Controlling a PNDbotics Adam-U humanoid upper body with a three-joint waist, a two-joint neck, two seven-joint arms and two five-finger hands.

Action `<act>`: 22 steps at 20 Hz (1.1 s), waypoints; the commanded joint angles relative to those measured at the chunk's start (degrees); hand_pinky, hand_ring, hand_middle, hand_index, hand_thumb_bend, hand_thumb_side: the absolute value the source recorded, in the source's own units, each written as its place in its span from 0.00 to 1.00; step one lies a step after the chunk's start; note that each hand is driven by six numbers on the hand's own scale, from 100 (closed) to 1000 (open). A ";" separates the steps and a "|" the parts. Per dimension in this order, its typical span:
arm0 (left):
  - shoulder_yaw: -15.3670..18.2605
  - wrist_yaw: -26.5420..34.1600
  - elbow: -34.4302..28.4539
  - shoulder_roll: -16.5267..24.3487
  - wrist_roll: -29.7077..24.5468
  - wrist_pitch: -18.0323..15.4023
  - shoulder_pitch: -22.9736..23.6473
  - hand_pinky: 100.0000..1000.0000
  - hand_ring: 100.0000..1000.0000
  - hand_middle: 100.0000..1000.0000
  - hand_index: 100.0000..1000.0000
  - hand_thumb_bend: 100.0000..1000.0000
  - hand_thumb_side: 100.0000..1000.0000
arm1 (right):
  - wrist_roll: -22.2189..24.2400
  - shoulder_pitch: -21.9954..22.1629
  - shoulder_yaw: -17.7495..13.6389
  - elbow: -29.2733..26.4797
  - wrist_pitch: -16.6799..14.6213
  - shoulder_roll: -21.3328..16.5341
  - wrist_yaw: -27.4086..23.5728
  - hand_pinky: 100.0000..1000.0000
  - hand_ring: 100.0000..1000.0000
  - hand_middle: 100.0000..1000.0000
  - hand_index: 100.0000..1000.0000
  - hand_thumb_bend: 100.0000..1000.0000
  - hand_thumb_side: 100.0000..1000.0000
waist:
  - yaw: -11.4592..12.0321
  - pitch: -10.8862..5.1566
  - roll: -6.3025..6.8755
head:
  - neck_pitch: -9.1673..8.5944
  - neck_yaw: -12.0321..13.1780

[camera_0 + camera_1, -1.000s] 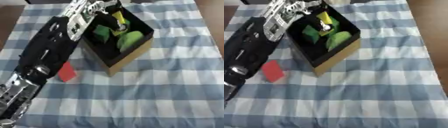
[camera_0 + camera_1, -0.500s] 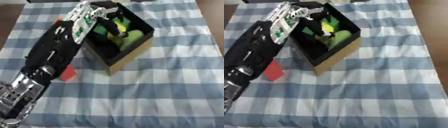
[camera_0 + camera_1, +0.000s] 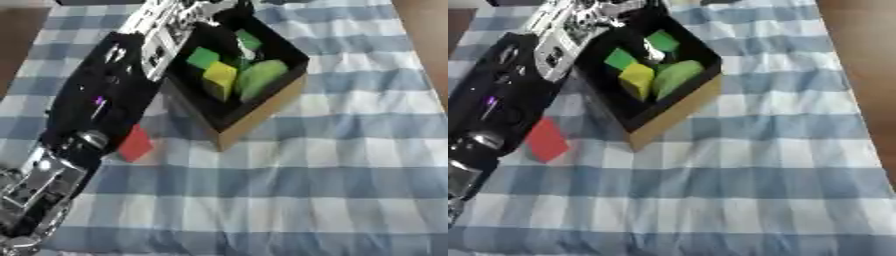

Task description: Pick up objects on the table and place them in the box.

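Observation:
A cardboard box (image 3: 262,112) with a black inside stands at the upper middle of the checked cloth. In it lie a yellow block (image 3: 219,80), a green block (image 3: 201,57), a second green block (image 3: 249,40) and a rounded green thing (image 3: 258,80). My left arm (image 3: 96,100) runs from the lower left up to the box's far left corner, where my left hand (image 3: 188,10) hangs at the rim; its fingers are blurred. A red block (image 3: 546,140) lies on the cloth left of the box, beside my forearm. My right hand shows in no view.
The blue and white checked cloth (image 3: 332,190) covers the table. Its right edge meets a brown surface (image 3: 868,75). Open cloth spreads in front of the box and to its right.
A yellow thing that was up by my left hand now lies low in the box. The hand is still near the box's far left rim.

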 commanded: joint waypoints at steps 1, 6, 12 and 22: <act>1.10 1.62 -4.30 2.73 -0.15 0.94 -0.91 0.95 0.89 0.78 0.89 0.43 0.43 | 3.46 -0.08 -0.36 -1.14 -3.63 -1.04 0.03 1.00 1.00 0.34 1.00 0.00 0.48 | 0.13 -2.14 0.34 | 0.43 -0.13; 2.14 4.90 -10.40 9.97 -0.31 2.50 0.83 0.95 0.89 0.79 0.89 0.44 0.35 | 3.14 0.20 -0.58 -1.14 -3.87 -1.41 0.08 1.00 1.00 0.34 1.00 0.00 0.47 | 0.74 -2.37 0.65 | 0.51 -1.02; 2.04 3.69 -8.50 17.73 -2.60 1.89 2.18 0.96 0.92 0.81 0.89 0.53 0.24 | 2.94 0.33 -0.66 -1.14 -4.13 -1.67 0.15 1.00 1.00 0.34 1.00 0.00 0.47 | 1.32 -2.45 0.77 | 0.38 -1.80; 3.49 -0.55 0.66 20.45 -2.85 -5.46 1.94 0.95 0.92 0.82 0.88 0.58 0.06 | 3.17 0.47 -0.83 -1.14 -4.62 -1.22 0.82 1.00 1.00 0.33 1.00 0.00 0.47 | 1.32 -1.88 0.63 | 0.02 -1.70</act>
